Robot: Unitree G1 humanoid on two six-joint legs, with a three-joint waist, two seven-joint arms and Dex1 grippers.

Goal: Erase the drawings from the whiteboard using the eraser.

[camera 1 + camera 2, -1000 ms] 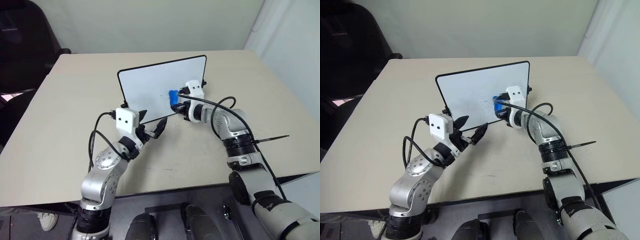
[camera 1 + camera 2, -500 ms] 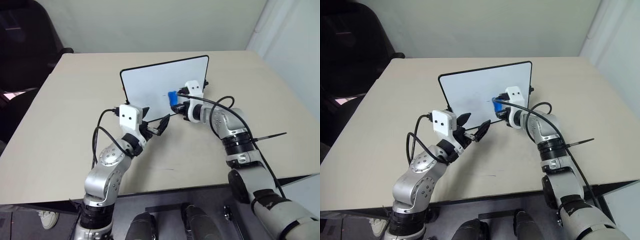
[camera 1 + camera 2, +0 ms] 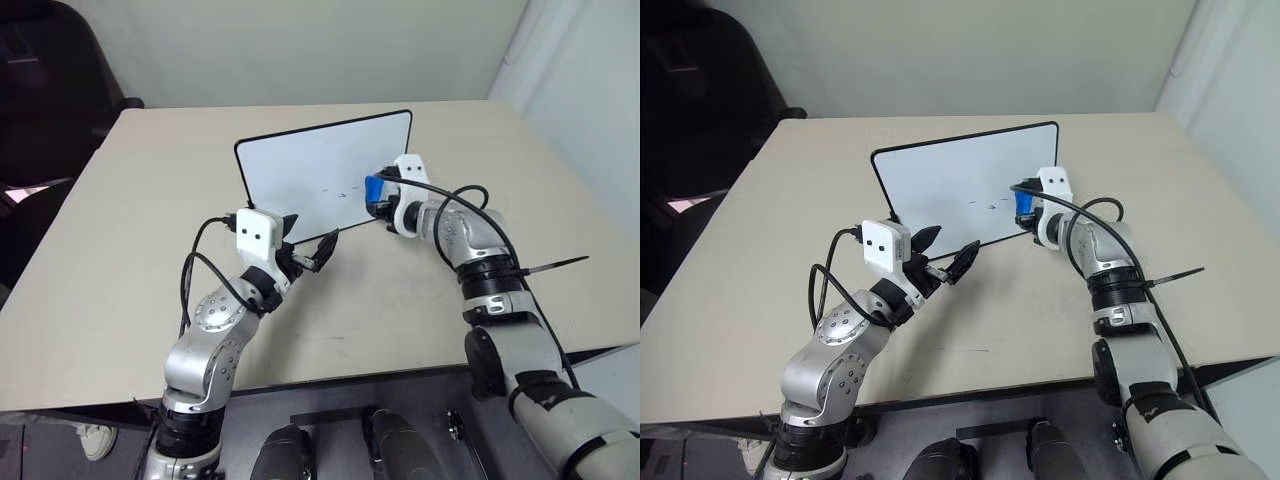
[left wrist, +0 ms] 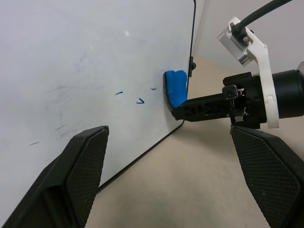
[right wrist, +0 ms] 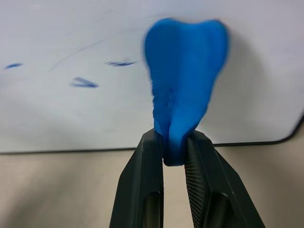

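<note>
The right gripper (image 5: 173,156), clamped on the eraser (image 3: 375,189), has swept from the middle of the whiteboard (image 3: 300,165) to its right edge, and the drawings (image 4: 135,96) it crossed are now a few short blue flecks beside the eraser, perhaps with faint smears. Another pass over them seems needed. The left gripper (image 3: 306,246) stays spread apart at the whiteboard's lower edge.
</note>
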